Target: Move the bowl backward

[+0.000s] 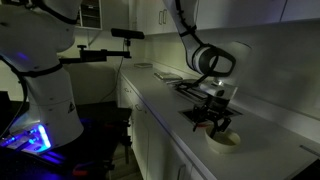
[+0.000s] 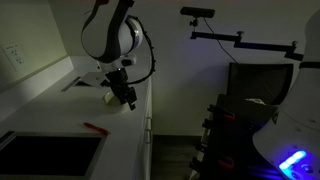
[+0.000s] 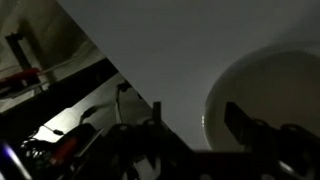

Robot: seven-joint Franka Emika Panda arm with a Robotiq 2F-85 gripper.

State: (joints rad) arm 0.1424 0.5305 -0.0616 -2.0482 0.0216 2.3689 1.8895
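The bowl point(image 1: 226, 140) is small, round and pale cream, and it stands on the white counter point(image 1: 270, 135). In an exterior view it shows only partly behind the gripper point(image 2: 110, 99). In the wrist view the bowl point(image 3: 270, 95) fills the right side. My gripper point(image 1: 215, 126) is lowered onto the bowl's near rim. It is open point(image 3: 197, 125): one finger is inside the bowl and the other is outside it over the counter. Nothing is held. In an exterior view the gripper point(image 2: 126, 97) hangs at the counter's edge.
A dark recess is set into the counter behind the gripper. A small red item point(image 2: 97, 127) lies on the counter next to a dark recessed rectangle point(image 2: 40, 155). The counter's front edge point(image 2: 148, 120) drops to the floor. The room is dim.
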